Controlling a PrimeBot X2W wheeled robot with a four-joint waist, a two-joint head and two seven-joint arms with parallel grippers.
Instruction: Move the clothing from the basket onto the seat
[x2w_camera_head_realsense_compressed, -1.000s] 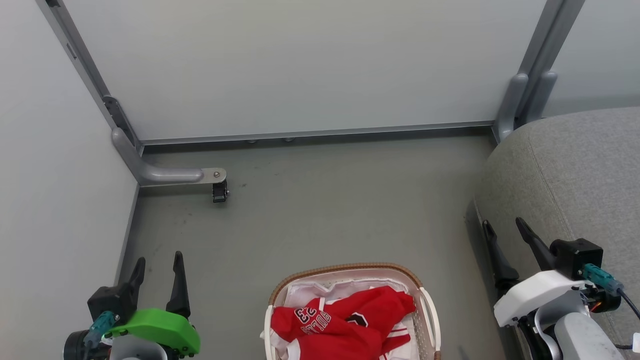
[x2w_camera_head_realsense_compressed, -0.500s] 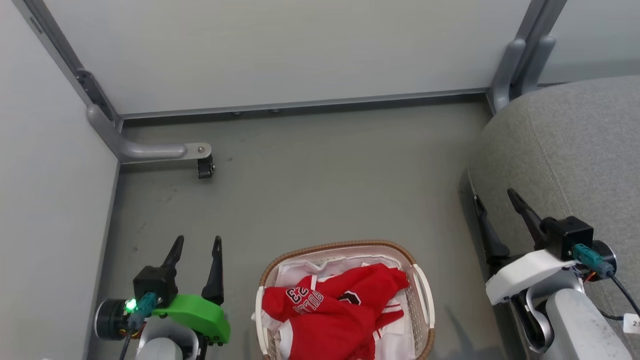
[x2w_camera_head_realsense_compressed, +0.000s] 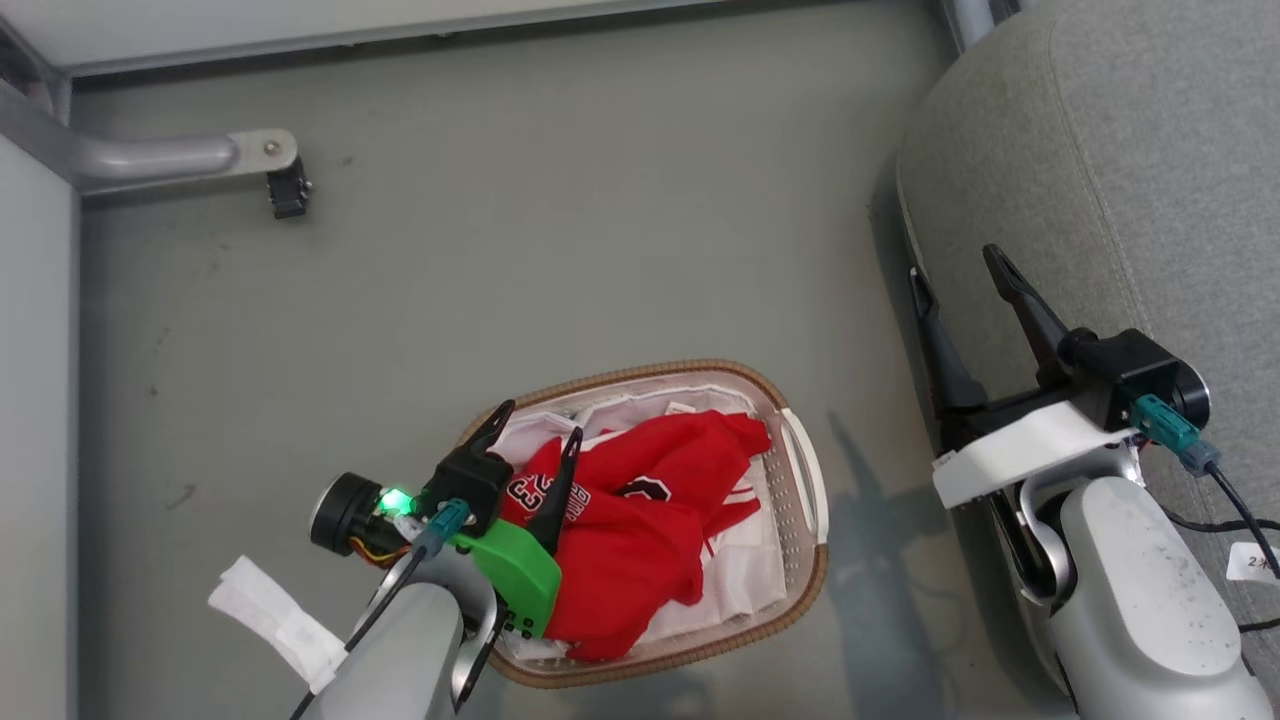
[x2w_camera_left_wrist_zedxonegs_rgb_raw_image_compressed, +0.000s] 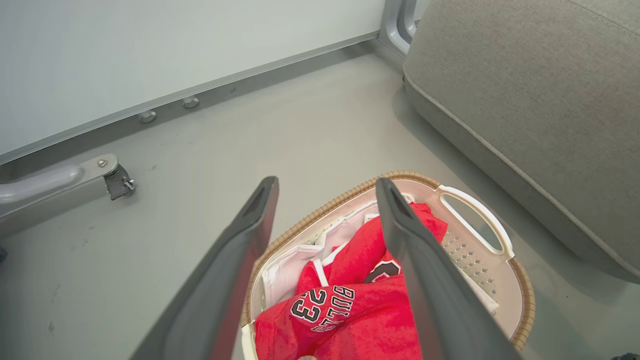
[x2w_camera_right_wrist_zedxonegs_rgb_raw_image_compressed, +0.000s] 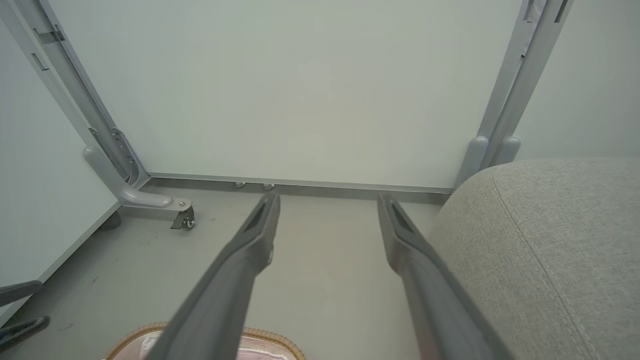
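Red jerseys lie crumpled in the white, brown-rimmed basket near the grey seat.

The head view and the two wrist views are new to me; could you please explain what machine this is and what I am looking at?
This is a wheeled robot with two arms, each ending in two long dark fingers. The head view looks down from its head; each wrist view looks along one gripper's own fingers. On the grey floor stands an oval white perforated plastic basket with a brown woven rim, holding crumpled red basketball jerseys with white trim over a white cloth liner. The left gripper, on the green-covered wrist, is poised open over the jerseys, gripping nothing. The right gripper hangs open and empty beside the large grey fabric sofa, where the jerseys should go.
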